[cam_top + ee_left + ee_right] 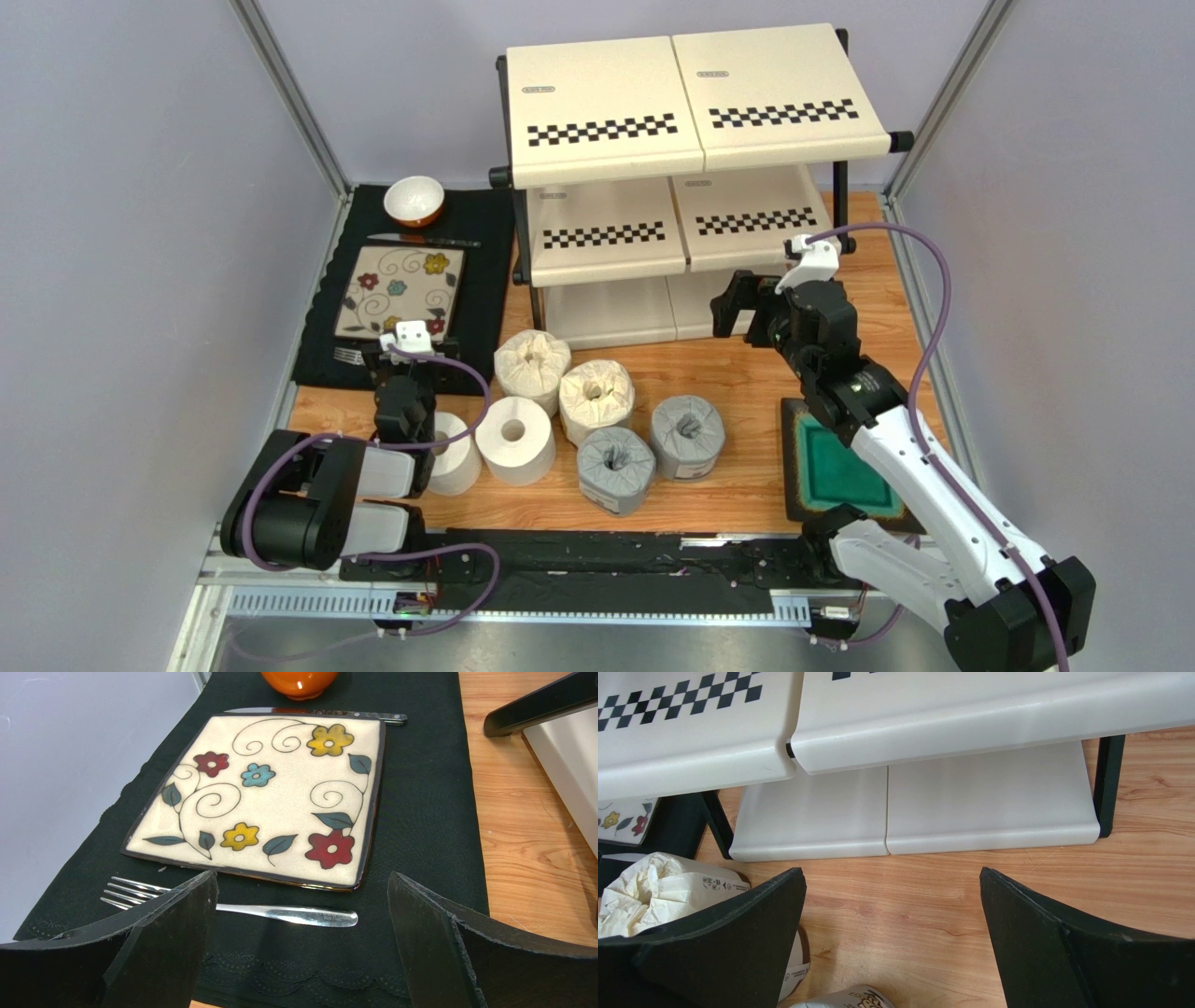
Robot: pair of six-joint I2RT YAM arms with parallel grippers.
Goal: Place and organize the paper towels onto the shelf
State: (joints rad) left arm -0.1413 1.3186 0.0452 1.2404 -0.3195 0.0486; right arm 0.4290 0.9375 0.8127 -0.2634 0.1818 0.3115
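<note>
Your right gripper (732, 305) is open as wide as it goes and holds nothing. It is raised, just in front of the shelf (697, 105), by the middle tier.

The paper towels (596, 399) all stand on the table (730, 378) with their holes up. They are in a bunch in front of the shelf. The bunch is to the left of the right gripper and nearer to the arm bases. The two cream rolls (533, 367) are at the back, closest to the shelf. The two white rolls (515, 440) are on the left. The two grey rolls (616, 469) are at the front right.

Your left gripper (399, 367) is open wide too, with nothing in it. It is just left of the cream rolls and just behind the white rolls. It points at the flower plate (400, 290). The left arm covers part of one white roll.

The top camera is the only one that shows all six rolls and the whole shelf.

The right wrist camera shows the bottom tier (990, 805) up close, with two panels side by side. Bare wood lies between the fingers (738, 938). One cream roll (654, 889) peeks out behind the left finger.

The left wrist camera shows a fork (281, 915) on the black mat (428, 812). It lies just in front of the plate, between the fingers (168, 938). From the top, the arm hides part of that fork.
</note>
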